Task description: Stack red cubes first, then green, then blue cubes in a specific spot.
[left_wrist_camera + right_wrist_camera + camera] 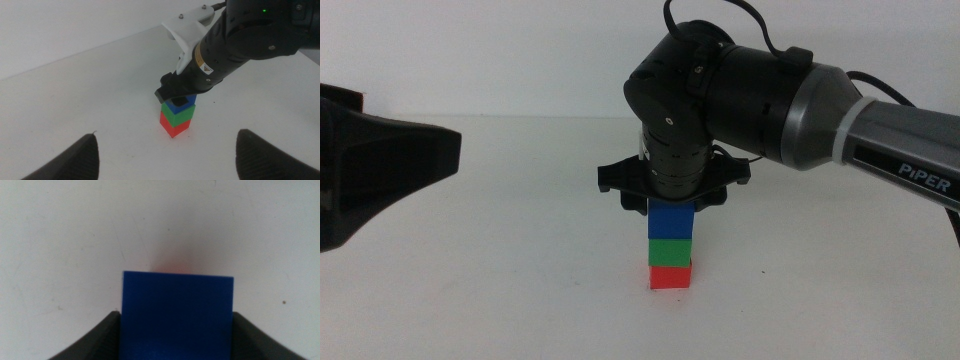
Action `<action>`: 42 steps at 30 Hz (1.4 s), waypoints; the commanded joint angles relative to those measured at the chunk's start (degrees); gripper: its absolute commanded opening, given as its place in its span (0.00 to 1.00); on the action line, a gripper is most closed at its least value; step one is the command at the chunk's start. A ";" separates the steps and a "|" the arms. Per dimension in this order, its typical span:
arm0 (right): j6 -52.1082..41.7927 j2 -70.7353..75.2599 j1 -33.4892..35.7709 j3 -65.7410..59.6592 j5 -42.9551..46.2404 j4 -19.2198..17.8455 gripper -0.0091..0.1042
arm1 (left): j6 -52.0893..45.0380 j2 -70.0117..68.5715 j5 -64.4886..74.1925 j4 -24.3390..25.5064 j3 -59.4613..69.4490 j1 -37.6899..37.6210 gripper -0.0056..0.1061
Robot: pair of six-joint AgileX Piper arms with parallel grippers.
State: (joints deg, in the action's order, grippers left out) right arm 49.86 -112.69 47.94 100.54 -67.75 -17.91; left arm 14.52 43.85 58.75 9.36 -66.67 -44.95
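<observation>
Holding the blue cube point(673, 220) atop the stack, the right gripper point(672, 195) sits directly over the column, jaws pinching the cube's two sides; the right wrist view shows dark jaws flush vs. both blue flanks, no gap seen.

Stack status: red cube point(670, 276) on the white table point(500, 300) at the chosen spot, green cube point(671, 248) on red, blue on green. All three touching, order correct per task. Middle view shows the column approx. upright, edges near flush; red looks turned slightly relative to green, but too small to confirm.

Left gripper point(165, 155): parked well apart at table's left side, jaws spread wide, holding nothing.

Judgement: placement essentially done; release and withdrawal remain.

Risks:
- Uneven jaw opening could drag blue sideways, shearing it off green.
- Lifting w/ one pad sticking to the cube may tip the column; base is narrow and 3 high.
- Any lateral wrist drift during retreat could clip blue and topple the lot.
- If blue isn't fully seated on green, release may let it drop and bounce.
</observation>
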 commanded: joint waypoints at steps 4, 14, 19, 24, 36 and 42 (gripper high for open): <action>0.03 0.35 -0.53 0.03 -1.23 -2.04 0.68 | 0.26 -0.27 -0.75 0.23 0.19 -0.14 0.89; -5.51 14.77 0.02 -4.29 -2.22 -0.96 0.90 | 0.26 -0.27 -0.75 0.23 0.19 -0.14 0.89; -14.16 36.42 -3.79 -21.23 1.25 -0.96 0.90 | 0.26 -0.27 -0.75 0.23 0.19 -0.14 0.89; -28.11 57.90 -15.59 -39.72 15.34 4.90 0.90 | 0.26 -0.27 -0.75 0.23 0.19 -0.14 0.89; -57.25 73.66 -38.00 -57.03 25.75 28.44 0.90 | 0.26 -0.27 -0.75 0.23 0.19 -0.14 0.89; -56.97 73.66 -38.10 -57.03 25.62 28.55 0.90 | 0.26 -0.27 -0.75 0.23 0.19 -0.14 0.89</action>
State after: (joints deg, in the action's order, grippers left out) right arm -6.49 -39.35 10.28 43.63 -42.89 10.46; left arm 14.52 43.85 58.75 9.48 -66.67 -44.95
